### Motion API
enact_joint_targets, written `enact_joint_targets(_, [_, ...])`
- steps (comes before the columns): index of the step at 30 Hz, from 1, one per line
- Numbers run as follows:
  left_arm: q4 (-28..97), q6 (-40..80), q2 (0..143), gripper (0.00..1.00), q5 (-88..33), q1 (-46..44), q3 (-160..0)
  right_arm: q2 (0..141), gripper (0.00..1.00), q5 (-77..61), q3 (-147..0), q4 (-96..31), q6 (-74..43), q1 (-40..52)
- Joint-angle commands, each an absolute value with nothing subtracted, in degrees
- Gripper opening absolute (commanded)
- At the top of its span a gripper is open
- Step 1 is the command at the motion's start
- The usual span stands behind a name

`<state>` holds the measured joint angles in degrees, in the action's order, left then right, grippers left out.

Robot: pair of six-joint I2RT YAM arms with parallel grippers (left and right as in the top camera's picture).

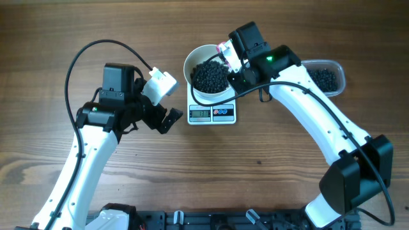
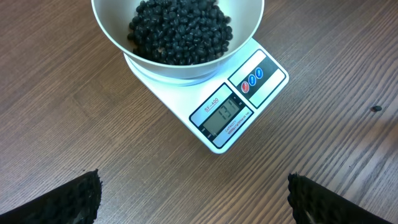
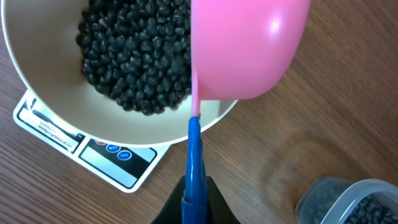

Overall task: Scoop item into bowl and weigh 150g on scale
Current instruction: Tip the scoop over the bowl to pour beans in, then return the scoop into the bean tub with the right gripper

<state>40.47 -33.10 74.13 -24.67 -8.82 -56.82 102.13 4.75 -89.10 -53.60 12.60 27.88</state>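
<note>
Upper centre of the wooden table (image 1: 51,38), a white scale (image 1: 212,114) carries the bowl (image 1: 190,66) heaped with black beans (image 1: 209,76). Left of it, the left claw (image 2: 193,202) hangs released and empty. The right claw (image 3: 194,198) clenches the blue handle of a pink scoop (image 3: 249,50) over the bowl's rim.

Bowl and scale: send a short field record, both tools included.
round white bowl: on the flat white kitchen scale, holds heap of small black beans
scale display: seems to read 131
right tool: shut on blue handle of pink plastic scoop, over bowl rim
left tool: open, empty, left of scale
clear plastic container: right of bowl, some beans inside
</note>
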Motion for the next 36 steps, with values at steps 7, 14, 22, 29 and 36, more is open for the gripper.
enact_joint_targets(7, [40.32, -32.56, 73.95, 1.00, -24.53, -8.51, -56.47, 102.54, 0.04, -3.16, -90.80, -49.82, 12.71, 27.88])
enact_joint_targets(14, [40.32, -32.53, 73.95, 1.00, -24.56, -8.51, -56.45, 102.08, 0.04, -7.99, -90.83, -48.80, 10.02, 25.47])
enact_joint_targets(22, [40.32, -32.53, 73.95, 1.00, -24.53, -8.51, -56.45, 97.45, 0.04, -21.21, -90.83, -47.03, 7.31, 15.79])
enact_joint_targets(29, [40.32, -32.53, 73.95, 1.00, -24.56, -8.51, -56.45, 93.03, 0.04, -28.45, -90.83, -49.41, 5.98, 3.33])
enact_joint_targets(36, [40.32, -32.53, 73.95, 1.00, -24.53, -8.51, -56.45, 92.73, 0.04, -28.40, -90.74, -59.18, 10.11, -6.39])
